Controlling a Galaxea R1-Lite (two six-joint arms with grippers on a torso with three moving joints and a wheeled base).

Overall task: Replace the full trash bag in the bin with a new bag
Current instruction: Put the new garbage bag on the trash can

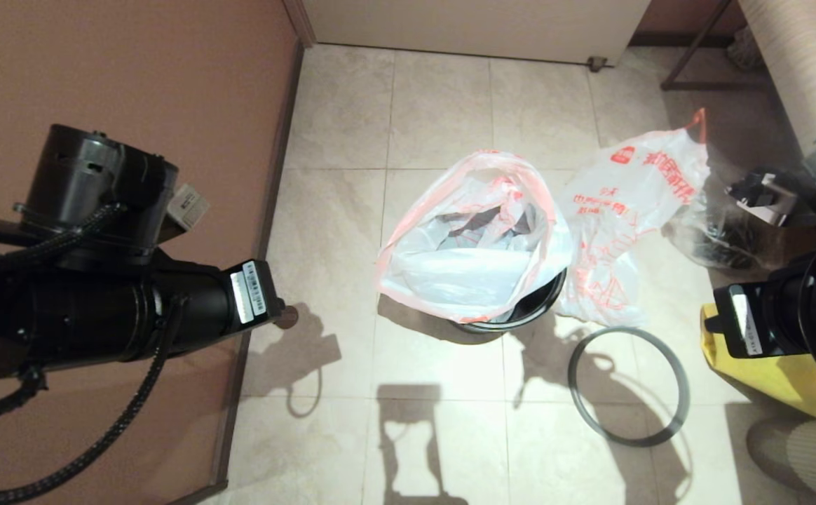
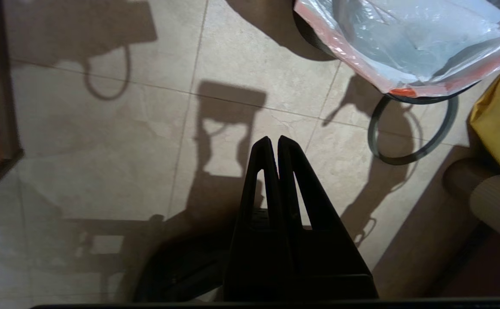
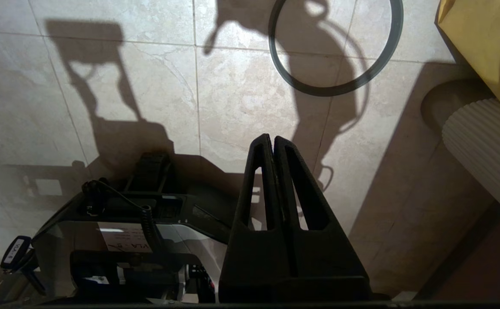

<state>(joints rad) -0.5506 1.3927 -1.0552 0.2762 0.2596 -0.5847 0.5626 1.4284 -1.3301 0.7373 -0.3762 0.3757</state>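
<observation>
The black bin [image 1: 533, 307] stands mid-floor. The new bag [image 1: 450, 273], white with red edging, sits in it with its mouth spread open and draped over the bin's left side; it also shows in the left wrist view [image 2: 404, 38]. Right of the bin, the full trash bag [image 1: 632, 203] lies on the tiles, red-printed and creased, one handle sticking up. The grey ring rim [image 1: 632, 442] lies loose on the floor in front. My left gripper [image 2: 273, 139] hangs shut and empty over bare tiles, left of the bin. My right gripper [image 3: 271, 137] is shut and empty near the ring [image 3: 331, 91].
A brown wall [image 1: 134, 105] runs along the left. A clear bag with dark contents [image 1: 716, 245] lies at the far right, with a big yellow bag [image 1: 779, 372] in front of it. A ribbed beige tube [image 1: 814, 449] sits at the near right corner.
</observation>
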